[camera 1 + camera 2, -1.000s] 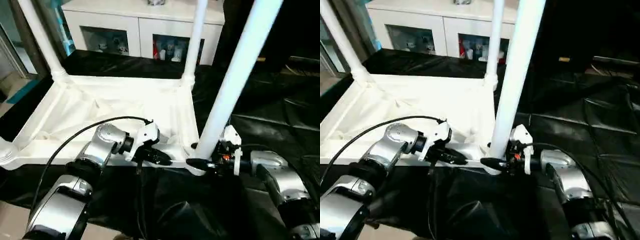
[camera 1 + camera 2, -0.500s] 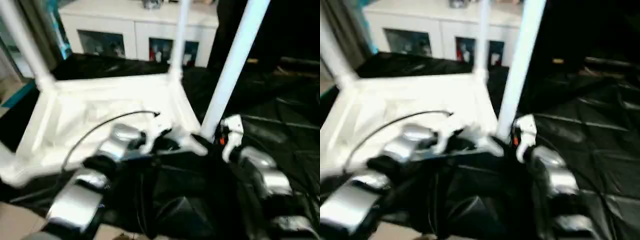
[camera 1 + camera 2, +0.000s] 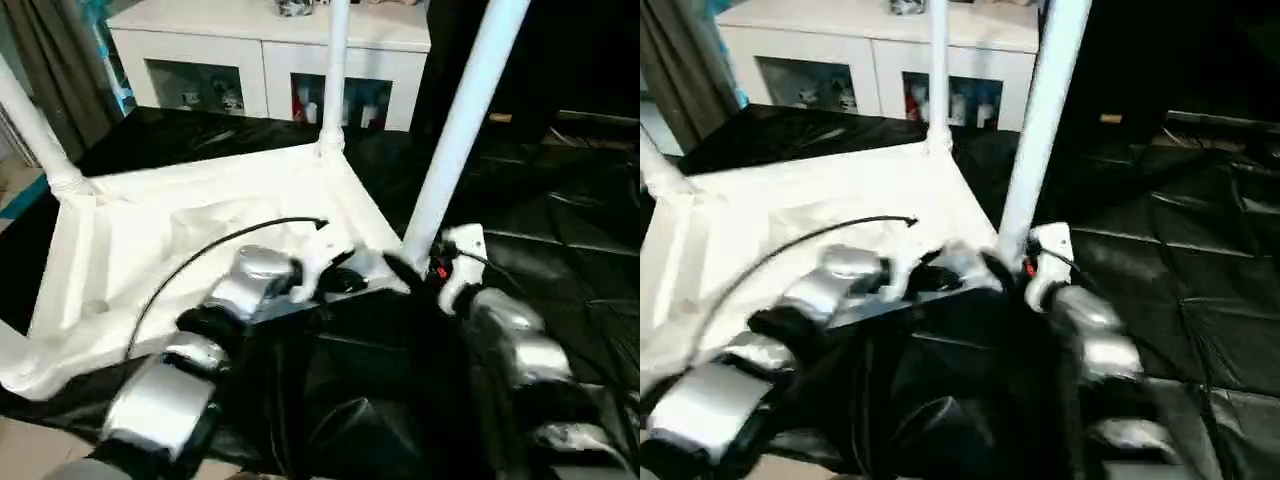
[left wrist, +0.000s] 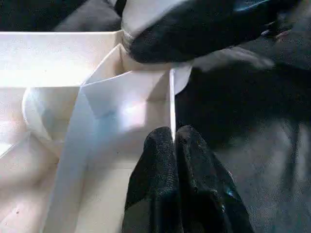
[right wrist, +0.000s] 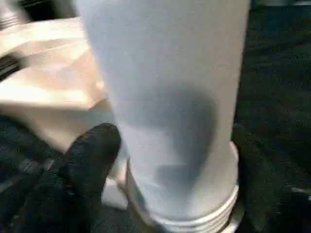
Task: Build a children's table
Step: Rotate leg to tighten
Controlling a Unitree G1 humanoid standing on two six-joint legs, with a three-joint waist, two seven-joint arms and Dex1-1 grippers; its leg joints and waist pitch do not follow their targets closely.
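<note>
Work table (image 3: 560, 230) in front of me, covered in wrinkled black sheeting, glossy in places. Lying directly on it: the children's table (image 3: 190, 230), upside down, ribbed underside facing up, legs standing straight up from the corner sockets. It sits on my left half of the cover; the right half is bare sheet. Near edge of the cover bunches up, possibly loose folds.

The children's table (image 3: 190, 235) has swung round on the worktop (image 3: 560, 230), its near corner now further up the frame. The right claw (image 3: 405, 268) has spread wider beside the leg (image 3: 455, 130).
</note>
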